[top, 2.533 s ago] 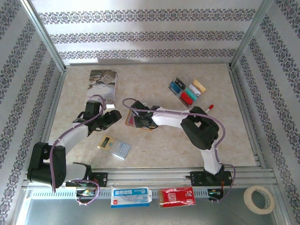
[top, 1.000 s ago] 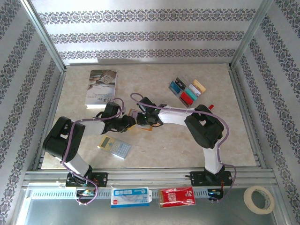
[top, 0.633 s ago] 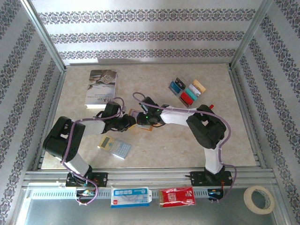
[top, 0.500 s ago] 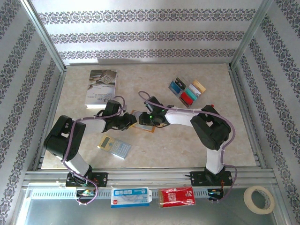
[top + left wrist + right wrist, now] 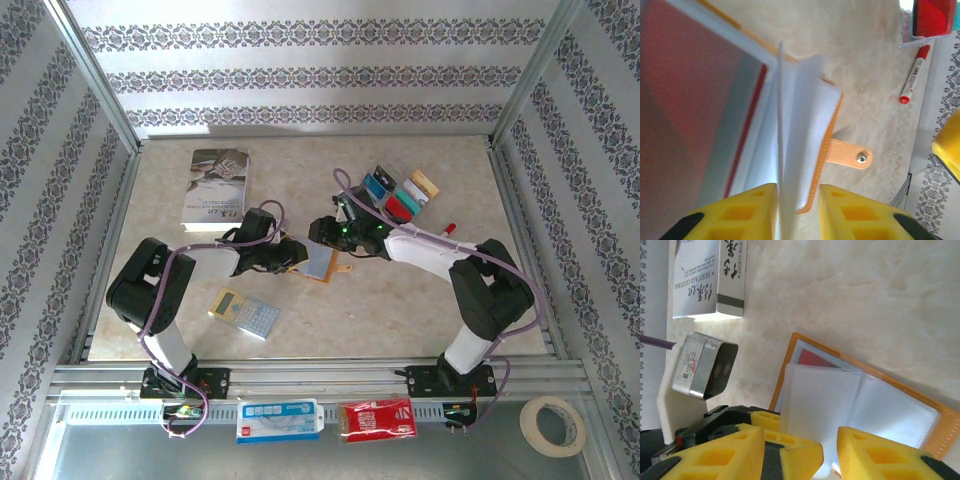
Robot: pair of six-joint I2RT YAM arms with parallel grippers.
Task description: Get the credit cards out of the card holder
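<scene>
We note card holder (image 5: 322, 264) hemmed on two sides: left gripper (image 5: 297, 255) at its left edge, fingers (image 5: 740, 212) part open around a sleeve; right gripper (image 5: 319, 240) just behind, jaws apart. Credit cards (image 5: 400, 195) and red pen (image 5: 447, 230) behind-right of card holder, near. Book (image 5: 215, 188) behind-left, calculator (image 5: 245, 314) front-left. We see bare table (image 5: 400, 310) in front and right of card holder: widest passage.

Clutter on the marbled table (image 5: 400, 310)
Grey book (image 5: 216, 187) at the far left, calculator (image 5: 244, 314) near the front, red marker (image 5: 447, 229) to the right — tape roll (image 5: 553, 424) and two flat packets (image 5: 278, 419) below the front rail.
</scene>
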